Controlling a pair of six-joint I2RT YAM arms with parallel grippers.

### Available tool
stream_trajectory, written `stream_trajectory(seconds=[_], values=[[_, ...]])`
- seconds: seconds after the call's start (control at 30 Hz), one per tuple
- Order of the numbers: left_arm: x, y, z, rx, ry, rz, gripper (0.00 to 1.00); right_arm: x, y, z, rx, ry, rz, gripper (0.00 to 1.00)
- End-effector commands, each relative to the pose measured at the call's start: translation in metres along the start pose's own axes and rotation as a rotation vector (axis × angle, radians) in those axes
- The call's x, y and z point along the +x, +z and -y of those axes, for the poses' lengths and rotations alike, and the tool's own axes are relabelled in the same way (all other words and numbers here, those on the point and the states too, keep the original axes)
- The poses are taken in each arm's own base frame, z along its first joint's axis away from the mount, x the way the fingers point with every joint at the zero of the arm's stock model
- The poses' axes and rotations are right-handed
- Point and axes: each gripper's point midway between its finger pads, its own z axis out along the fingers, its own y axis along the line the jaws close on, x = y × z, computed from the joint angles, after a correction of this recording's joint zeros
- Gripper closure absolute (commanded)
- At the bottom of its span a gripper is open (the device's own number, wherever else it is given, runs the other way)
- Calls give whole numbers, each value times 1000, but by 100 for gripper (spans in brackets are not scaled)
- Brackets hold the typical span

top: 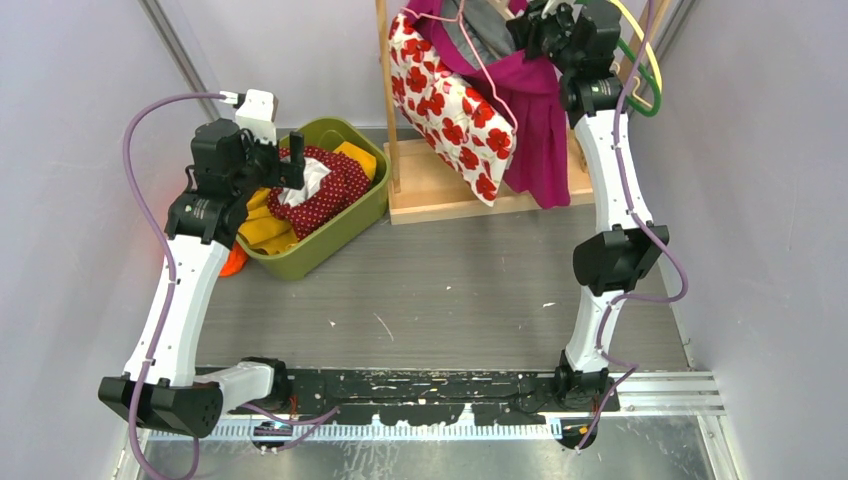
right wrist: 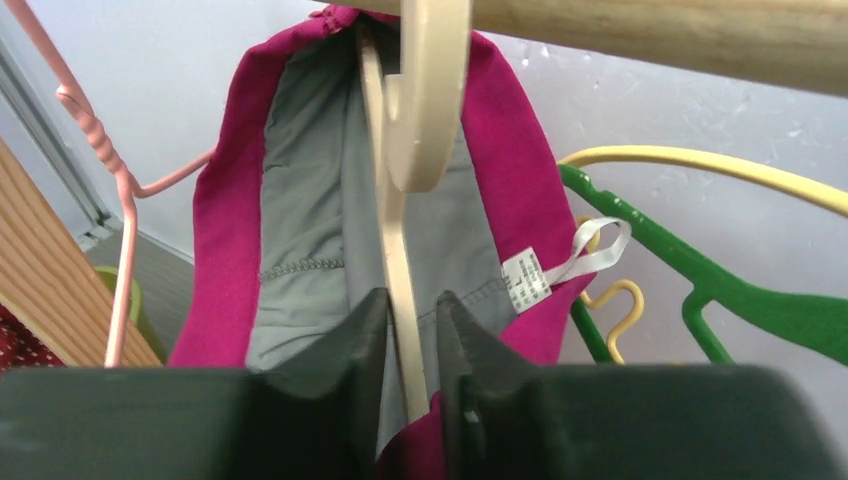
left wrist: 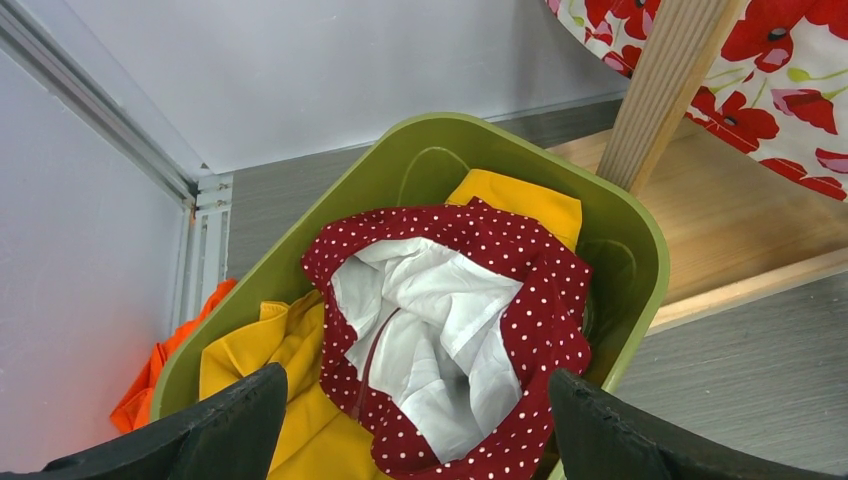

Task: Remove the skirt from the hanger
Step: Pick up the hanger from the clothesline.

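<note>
A magenta skirt [top: 541, 125] with grey lining [right wrist: 300, 200] hangs on a cream hanger [right wrist: 396, 240], which is hooked over the wooden rail [right wrist: 650, 30]. My right gripper [top: 545, 30] is up at the rail. In the right wrist view the right gripper [right wrist: 412, 300] is closing on the magenta skirt's edge, with the cream hanger just behind it. My left gripper [top: 297, 165] is open and empty above the green bin [top: 350, 225]. In the left wrist view the left gripper [left wrist: 415, 378] is spread over a red polka-dot skirt [left wrist: 540, 300].
A red-flowered white skirt [top: 450, 105] hangs on a pink hanger [right wrist: 125, 220] left of the magenta one. Green [right wrist: 720, 290] and yellow [right wrist: 700, 165] hangers hang to the right. The bin holds yellow cloth [left wrist: 250, 370]; orange cloth [left wrist: 150, 380] lies outside. The rack's wooden base [top: 440, 190] adjoins the bin.
</note>
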Motion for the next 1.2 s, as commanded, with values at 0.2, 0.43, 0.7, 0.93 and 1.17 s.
stream_trajectory(seconds=[0.2, 0.43, 0.7, 0.93, 1.17], values=[[-14, -3, 0, 0, 7, 50, 1, -19, -16, -8, -23, -5, 38, 100], [-19, -3, 1, 7, -1, 65, 1, -66, -36, -6, 27, -41, 141, 100], [-19, -7, 1, 3, -3, 72, 0, -137, -61, 0, 107, -47, 354, 100], [-22, -13, -3, -13, 4, 85, 0, -174, -76, -1, 124, -51, 451, 100], [-23, -12, 0, -1, -2, 89, 1, -189, -100, -10, 124, -80, 461, 100]])
